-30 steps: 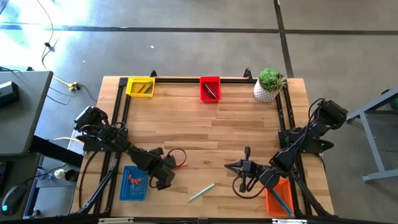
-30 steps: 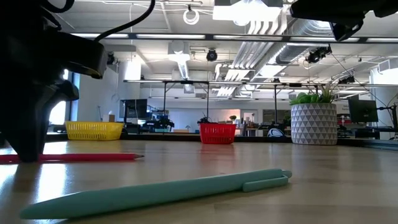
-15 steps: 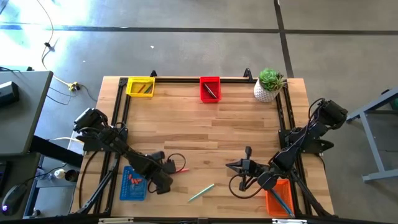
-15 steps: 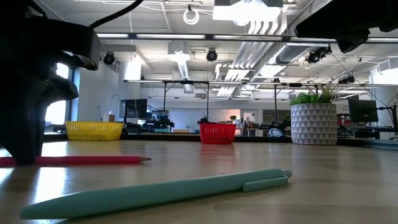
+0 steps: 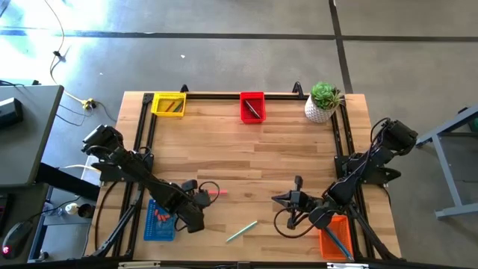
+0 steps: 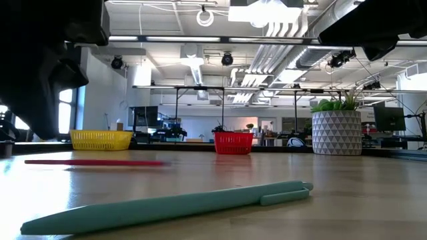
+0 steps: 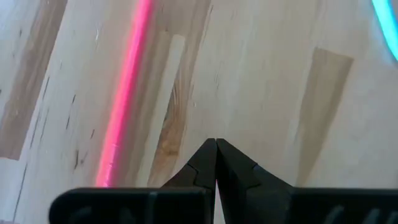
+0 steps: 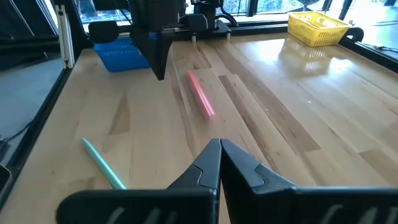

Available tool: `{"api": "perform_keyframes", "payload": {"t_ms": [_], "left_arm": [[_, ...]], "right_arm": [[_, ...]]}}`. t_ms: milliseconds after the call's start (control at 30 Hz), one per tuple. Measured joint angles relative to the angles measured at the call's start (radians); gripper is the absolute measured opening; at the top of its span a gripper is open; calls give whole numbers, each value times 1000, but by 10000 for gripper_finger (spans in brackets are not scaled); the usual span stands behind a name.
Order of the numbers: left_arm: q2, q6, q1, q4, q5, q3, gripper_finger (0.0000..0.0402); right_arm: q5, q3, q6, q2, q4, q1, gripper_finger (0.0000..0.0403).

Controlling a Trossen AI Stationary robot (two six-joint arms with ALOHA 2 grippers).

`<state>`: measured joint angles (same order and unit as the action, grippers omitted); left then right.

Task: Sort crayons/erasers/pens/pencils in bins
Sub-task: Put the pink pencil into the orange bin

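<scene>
Open workshop floor of grey concrete around a light wooden table [image 5: 246, 149] with a black frame along its edges; ceiling ducts and strip lights visible beyond the table in the low view.

Left to right across the table:

- Yellow bin [image 5: 168, 103] at the far left corner, contents too small to identify.
- Blue bin [image 5: 159, 221] at the near left edge, small orange-red items inside, partly covered by the left arm.
- Left gripper [image 5: 196, 220] at the near left, just beside the blue bin, fingers pressed together with nothing between them; tips close above bare wood in the left wrist view [image 7: 216, 163].
- Red pencil [image 5: 217, 193] flat on the table just beyond the left gripper, apart from it, blurred in the low and left wrist views.
- Teal pen [image 5: 242, 231] flat on the table near the front edge, between the two grippers, touching neither.
- Red bin [image 5: 252, 107] at the middle of the far edge, a dark stick-like item inside.
- Right gripper [image 5: 275, 199] at the near right of centre, fingers pressed together, empty, pointing toward the left arm.
- White pot with green plant [image 5: 323, 102] at the far right corner.
- Orange bin [image 5: 334, 240] at the near right corner, partly under the right arm, a blue item inside.
</scene>
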<state>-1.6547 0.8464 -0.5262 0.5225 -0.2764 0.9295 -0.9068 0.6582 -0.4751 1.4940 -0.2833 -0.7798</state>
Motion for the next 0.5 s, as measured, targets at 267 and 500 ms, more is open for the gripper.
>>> {"api": "perform_keyframes", "payload": {"t_ms": [267, 500], "left_arm": [[4, -29, 0, -3, -45, 0, 1], [48, -324, 221, 12, -14, 17, 29]], "right_arm": [[1, 0, -19, 0, -5, 0, 0], [12, 0, -15, 0, -14, 22, 0]]}}
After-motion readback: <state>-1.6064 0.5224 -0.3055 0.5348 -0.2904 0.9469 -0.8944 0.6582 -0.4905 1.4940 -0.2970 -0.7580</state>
